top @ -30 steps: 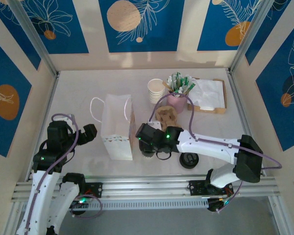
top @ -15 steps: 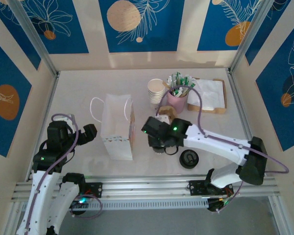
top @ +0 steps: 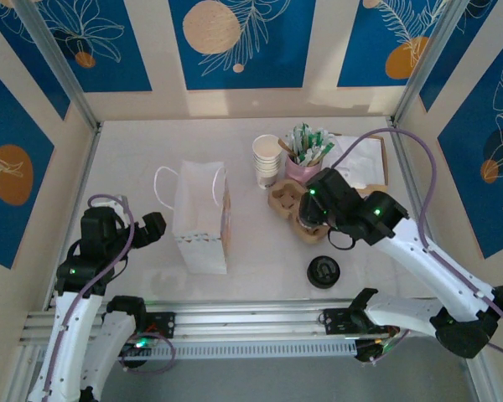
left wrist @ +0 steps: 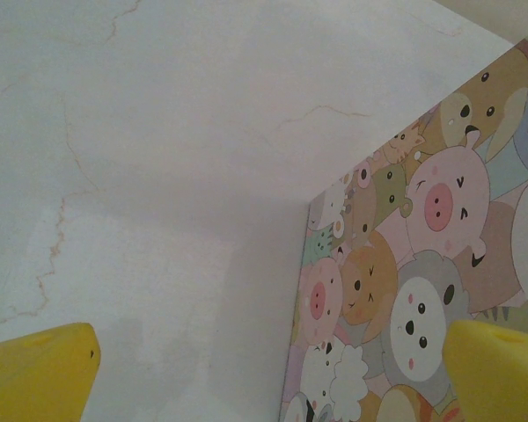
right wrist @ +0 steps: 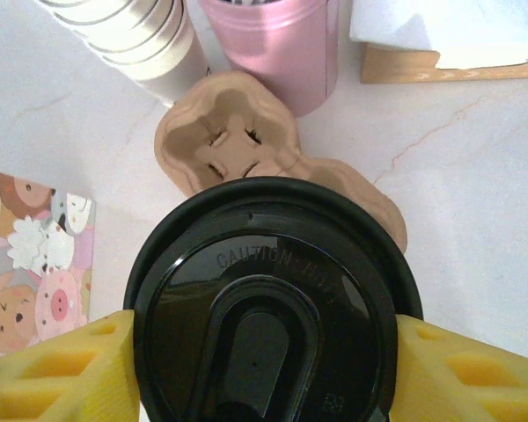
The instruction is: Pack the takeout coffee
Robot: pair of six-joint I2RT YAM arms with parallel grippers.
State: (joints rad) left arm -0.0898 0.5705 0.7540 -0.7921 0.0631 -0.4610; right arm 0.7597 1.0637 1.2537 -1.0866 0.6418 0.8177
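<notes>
1. The right gripper (right wrist: pixel 266 374) is clamped on the coffee cup (right wrist: pixel 264 290), one yellow finger (right wrist: pixel 57 374) on each side of its black lid
2. The cup is held tilted with its long axis off vertical and its lid facing the wrist camera; the lid's oval recess runs toward 6 o'clock in that view
3. It sits over the cup carrier (right wrist: pixel 233 141), covering the pocket at 5 o'clock; whether it is seated cannot be told
4. From above, carrier and cup lie at 3 o'clock from the paper bag (top: pixel 201 218), and a loose lid (top: pixel 324 271) lies at 5 o'clock from the carrier
5. The left gripper (left wrist: pixel 264 374) is spread wide at 9 o'clock from the bag, holding nothing
</notes>
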